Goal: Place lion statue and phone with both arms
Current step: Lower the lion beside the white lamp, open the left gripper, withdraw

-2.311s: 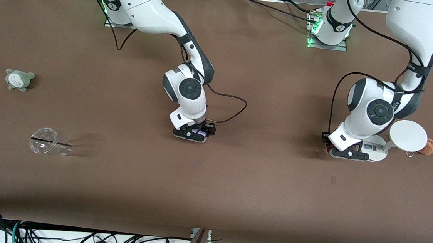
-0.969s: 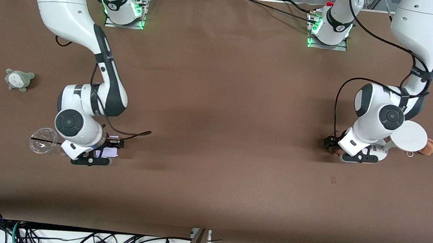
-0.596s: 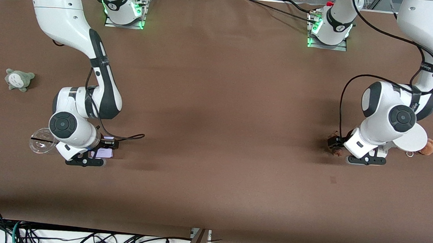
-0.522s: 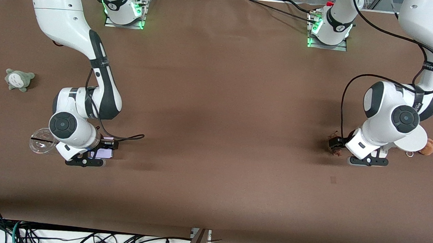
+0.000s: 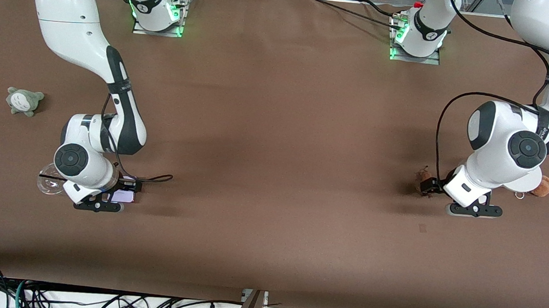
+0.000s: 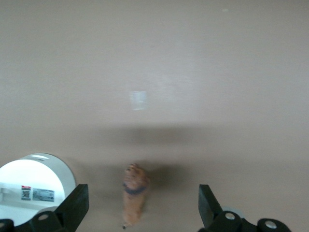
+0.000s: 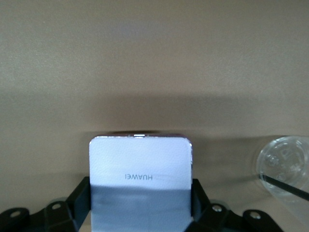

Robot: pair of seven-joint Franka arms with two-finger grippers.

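Observation:
The lion statue [image 5: 422, 177] lies on the brown table beside the white disc stand; in the left wrist view it [image 6: 134, 197] is small, orange-brown, with a darker mane band. My left gripper [image 5: 473, 210] [image 6: 142, 210] is open and empty above the table, its fingers wide apart on either side of the statue and not touching it. The phone [image 5: 124, 195] [image 7: 140, 181] has a pale lavender-white face. My right gripper [image 5: 99, 204] [image 7: 140, 210] is shut on its two long edges and holds it flat, low over the table beside the clear cup.
A clear plastic cup [image 5: 50, 184] [image 7: 285, 166] lies on its side next to the right gripper. A grey-green plush [image 5: 24, 101] sits at the right arm's end. The white disc stand [image 5: 524, 182] [image 6: 34, 186] and an orange-brown ringed plush [image 5: 544, 186] sit by the left arm.
My right arm has carried the phone from the table's middle to beside the clear cup. My left gripper has drawn up and away from the statue, which stays on the table.

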